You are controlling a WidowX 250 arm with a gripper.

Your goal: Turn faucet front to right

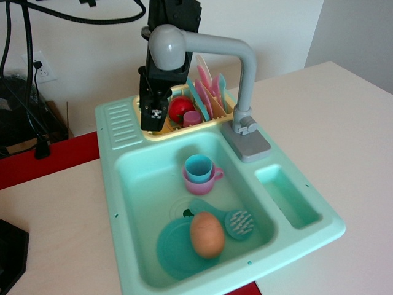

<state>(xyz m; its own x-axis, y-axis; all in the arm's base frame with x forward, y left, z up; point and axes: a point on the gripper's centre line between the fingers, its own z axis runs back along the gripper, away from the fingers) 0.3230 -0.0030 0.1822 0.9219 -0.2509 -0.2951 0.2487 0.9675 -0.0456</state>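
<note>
The grey faucet (244, 74) stands on its square base (247, 143) at the back right of the sink. Its long arm reaches left, and its rounded head (167, 47) hangs over the yellow dish rack. My black gripper (154, 115) hangs straight down just behind and left of the head, touching or almost touching it. Its fingertips reach down to the left end of the rack. The jaws look shut and hold nothing. The head hides part of the gripper body.
The mint green toy sink (116, 184) holds a blue cup in a pink cup (199, 172), a teal plate (175, 249) with a brown egg-like thing (206, 233) on it, and a scrubber (240, 222). The yellow rack (161, 126) holds utensils and a red thing (181, 109). Cables hang at the left.
</note>
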